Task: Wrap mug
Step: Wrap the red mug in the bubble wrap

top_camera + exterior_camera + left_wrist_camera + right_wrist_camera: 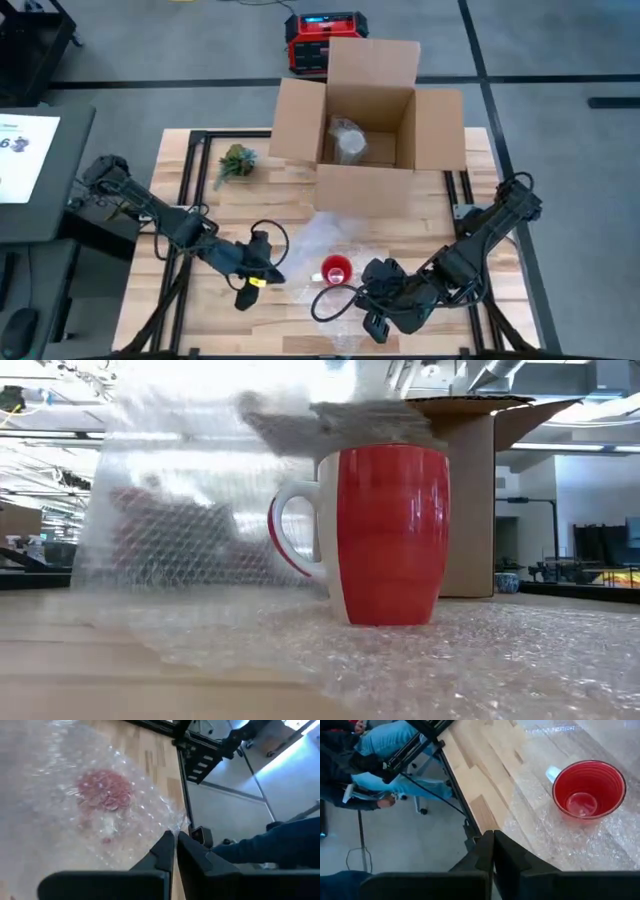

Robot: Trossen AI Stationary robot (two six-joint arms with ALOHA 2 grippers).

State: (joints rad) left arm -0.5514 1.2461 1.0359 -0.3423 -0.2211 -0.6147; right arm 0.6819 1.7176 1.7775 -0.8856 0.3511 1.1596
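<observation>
Your red mug [337, 269] stands upright on the sheet of bubble wrap [325, 240], toward the six o'clock side of the surface [190, 150], with the open cardboard box [365, 120] well off at twelve o'clock from it. In the low view the white handle [290, 530] points to the side and a flap of wrap rises behind the mug. Judge the mug as rigid, fairly heavy, glazed and slick, and breakable if it tips; the wrap is the reverse: light, limp, clingy, and apt to slide over the wood. So do not grab the mug. Take the wrap by its free edges and let the mug's weight pin the middle. Your left hand [262, 262] sits just at nine o'clock of the mug, fingers pressed together at the wrap's edge; its wrist view shows film right at the tips, and it looks to be pinching that edge, though you cannot be sure the film is truly caught. Your right hand [372, 300] lies at about four o'clock of the mug, near the front edge of the surface, fingers closed with nothing visibly between them. Fold slowly: a tug on the sheet could drag or topple the mug.
</observation>
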